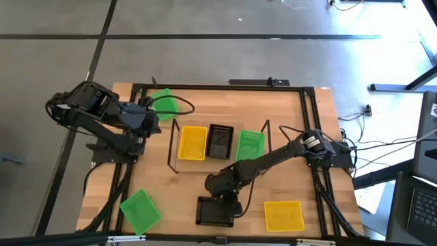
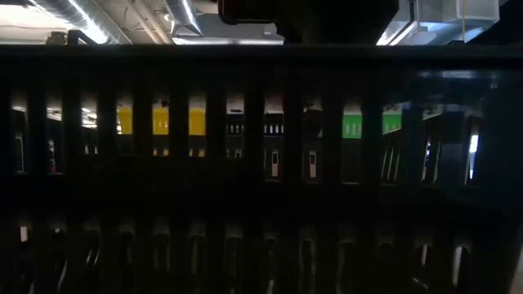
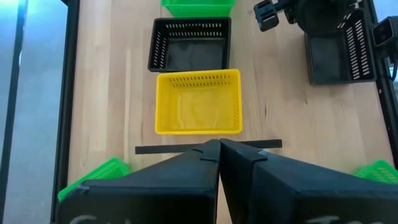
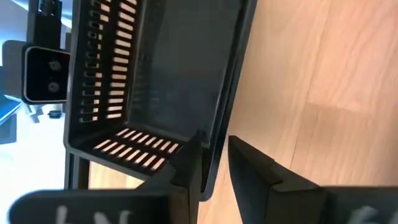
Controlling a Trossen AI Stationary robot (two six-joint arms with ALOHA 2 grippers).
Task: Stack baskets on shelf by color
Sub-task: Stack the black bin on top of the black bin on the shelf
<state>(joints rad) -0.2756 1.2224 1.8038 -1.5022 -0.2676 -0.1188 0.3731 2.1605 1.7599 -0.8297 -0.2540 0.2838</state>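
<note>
A black basket (image 1: 213, 213) sits by the table's near edge, and my right gripper (image 1: 225, 197) (image 4: 214, 163) is over its far side, fingers astride its wall. On the shelf (image 1: 205, 164) stand a yellow basket (image 1: 192, 143) (image 3: 198, 102), a black basket (image 1: 220, 141) (image 3: 189, 43) and a green basket (image 1: 250, 145). My left gripper (image 1: 147, 117) (image 3: 219, 149) is shut and holds nothing, left of the shelf beside a loose green basket (image 1: 164, 101). The near basket's slotted wall (image 2: 261, 212) fills the low view. My right gripper has the black basket's far-side wall (image 4: 219, 134) between its fingers, one finger inside the basket (image 4: 189, 158) and one outside (image 4: 252, 165). It comes at the rim from above. The basket is still on the table.
Another green basket (image 1: 141, 210) lies at the near left corner and a yellow basket (image 1: 283, 215) at the near right. Black wire frames (image 1: 174, 147) stand at the shelf's short ends. A black rail frame (image 1: 218, 86) borders the table.
</note>
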